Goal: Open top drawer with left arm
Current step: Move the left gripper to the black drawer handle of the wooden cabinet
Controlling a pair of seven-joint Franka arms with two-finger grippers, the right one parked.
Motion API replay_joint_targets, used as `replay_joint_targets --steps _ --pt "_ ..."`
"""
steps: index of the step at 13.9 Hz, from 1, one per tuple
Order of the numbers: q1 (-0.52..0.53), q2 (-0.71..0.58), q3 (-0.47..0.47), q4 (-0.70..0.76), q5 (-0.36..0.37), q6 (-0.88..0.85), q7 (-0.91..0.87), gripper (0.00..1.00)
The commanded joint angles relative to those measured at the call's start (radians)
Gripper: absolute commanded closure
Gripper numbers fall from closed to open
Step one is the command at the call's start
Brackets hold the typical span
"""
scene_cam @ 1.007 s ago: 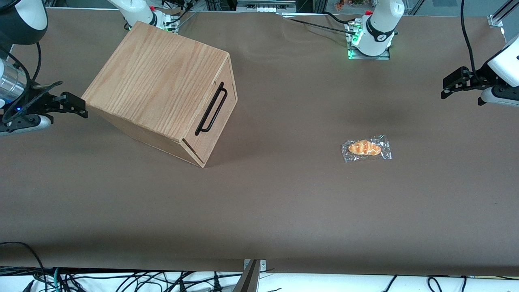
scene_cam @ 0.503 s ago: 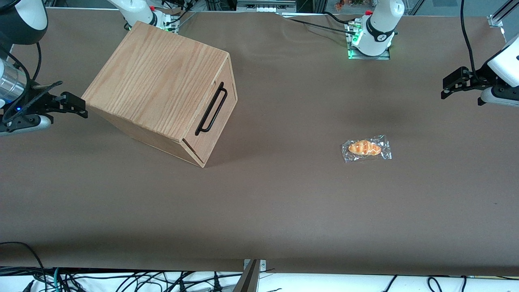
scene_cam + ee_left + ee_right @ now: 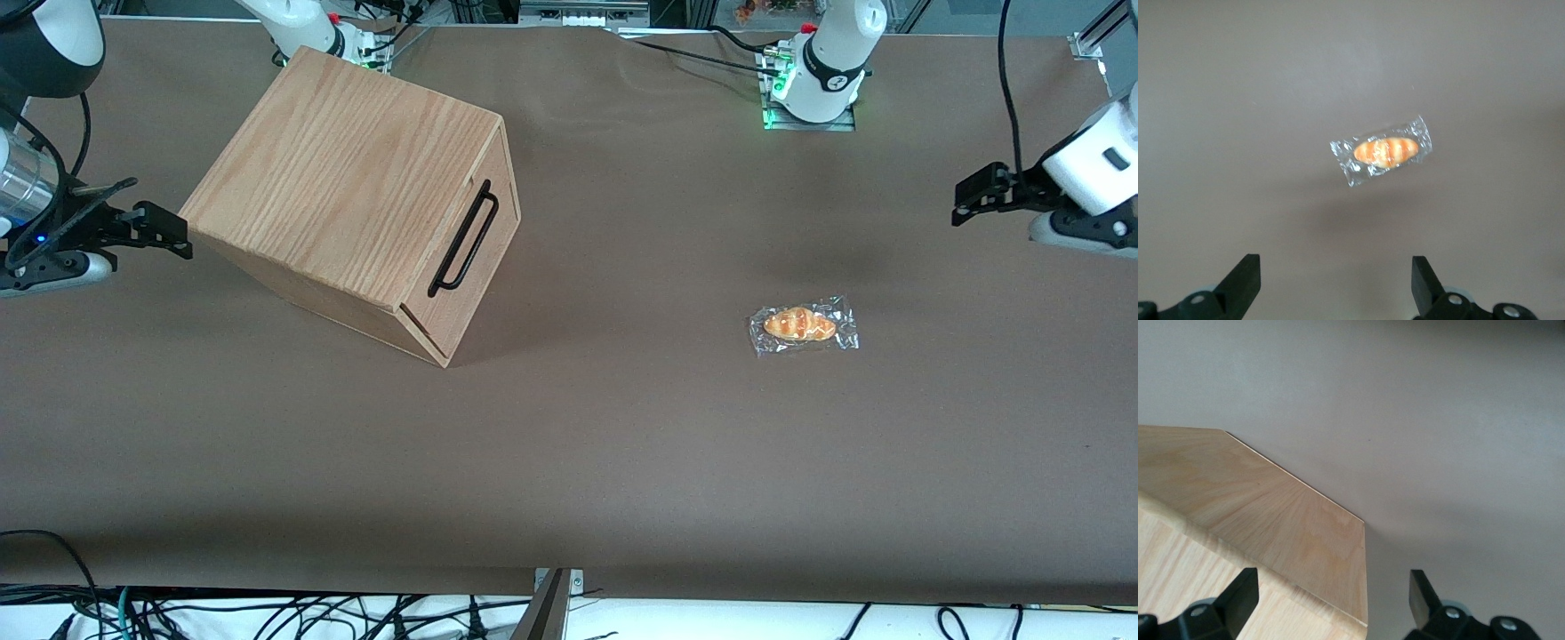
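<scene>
Black two-finger gripper (image 3: 1336, 283) spread open above crinkly-wrapped bun (image 3: 1384, 151); smooth wooden top drawer (image 3: 471, 267) shut.

Brown table cover (image 3: 622, 444), tangled cables (image 3: 267, 613) (nearest the camera), metal framing

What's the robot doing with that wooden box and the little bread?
It hasn't touched either yet. The left arm's tool hangs open and empty above the table at the working arm's end, far from the wooden box. The top drawer is shut, its black handle untouched. The wrapped bread roll lies on the brown table between them.
</scene>
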Motion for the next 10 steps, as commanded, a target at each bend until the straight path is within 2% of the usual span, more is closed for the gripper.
replay_joint_targets --steps 1,4,6,8,10 --pt "-0.01 0.063 -0.079 0.012 0.037 -0.028 -0.006 0.0" --pt "-0.012 0.129 -0.199 0.018 0.013 -0.042 -0.008 0.0" --pt "-0.013 0.174 -0.26 0.021 -0.096 -0.019 -0.032 0.0" --pt "-0.042 0.192 -0.322 0.021 -0.159 0.066 -0.11 0.0" --pt "-0.104 0.231 -0.342 0.023 -0.22 0.158 -0.191 0.0"
